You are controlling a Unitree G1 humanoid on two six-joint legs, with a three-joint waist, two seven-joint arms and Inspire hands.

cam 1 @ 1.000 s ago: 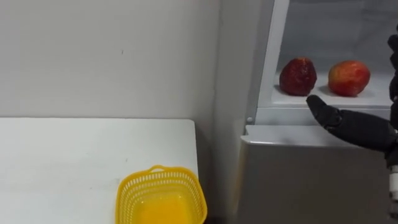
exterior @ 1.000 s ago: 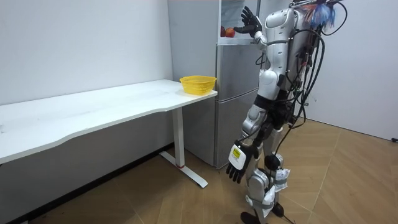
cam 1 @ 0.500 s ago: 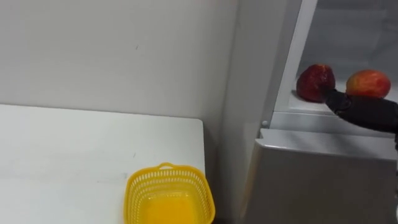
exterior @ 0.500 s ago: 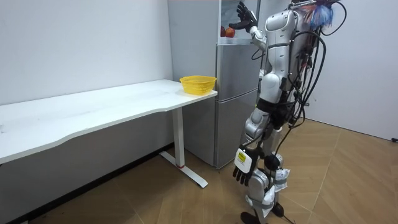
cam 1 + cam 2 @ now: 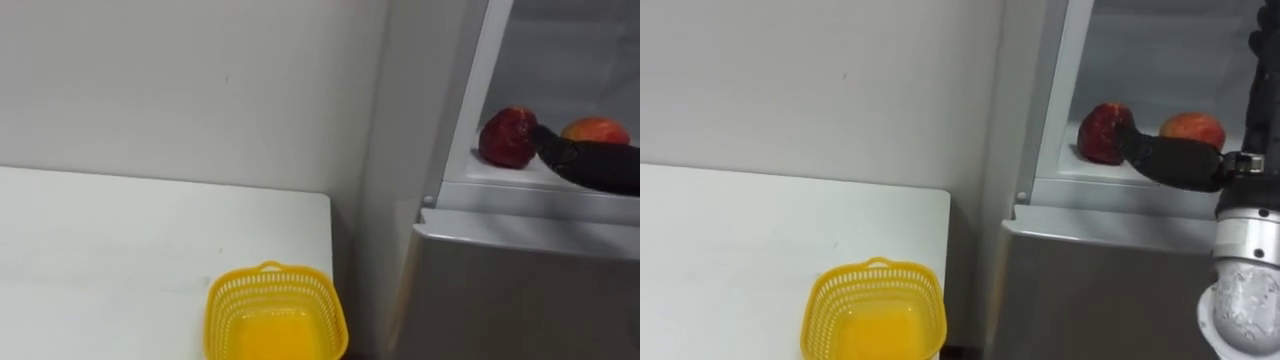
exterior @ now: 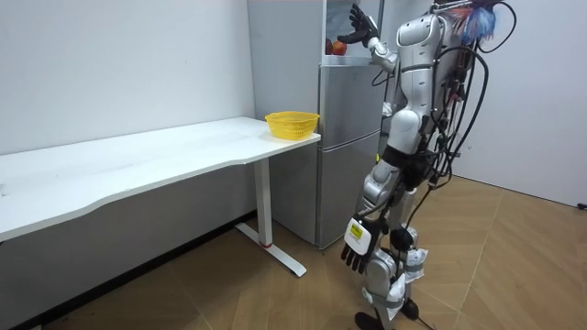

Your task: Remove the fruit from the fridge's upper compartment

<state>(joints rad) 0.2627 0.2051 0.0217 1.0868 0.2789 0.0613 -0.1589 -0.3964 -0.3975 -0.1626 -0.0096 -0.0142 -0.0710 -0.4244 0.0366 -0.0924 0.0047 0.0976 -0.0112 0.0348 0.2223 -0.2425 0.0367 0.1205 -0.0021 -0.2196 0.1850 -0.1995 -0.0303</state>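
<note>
- Left eye view: the upper compartment of the fridge (image 5: 520,290) stands open at the right. Its white shelf (image 5: 490,176) holds a dark red apple (image 5: 508,137) and, to its right, a red-and-yellow apple (image 5: 597,128).
- The right robot hand (image 5: 592,166) comes in from the right edge. Its dark thumb lies along the front of the shelf with the tip at the dark red apple's right side; I cannot tell whether they touch.
- The bench (image 5: 120,250) ends just short of the fridge's side, with a narrow dark gap between them. A yellow basket (image 5: 275,315) stands at the bench's near right corner, close to that edge.
- Room view: the robot stands upright on the wooden floor, close in front of the fridge, with its right arm raised into the upper compartment. The fingers there are straight and spread, closed round nothing.
- The left robot hand (image 6: 356,249) hangs by the thigh with its fingers loose.
- The floor is open behind the robot and towards the room view's right. The bench runs along the wall on the room view's left, with the basket at the end nearest the fridge.
- Right eye view: the fingers rise at the right edge, well apart from the thumb below them.
- The dark red apple is deep red all over. The other apple shades from red to yellow, and the thumb hides its lower part.
- Both apples rest on the shelf, near its front lip.
</note>
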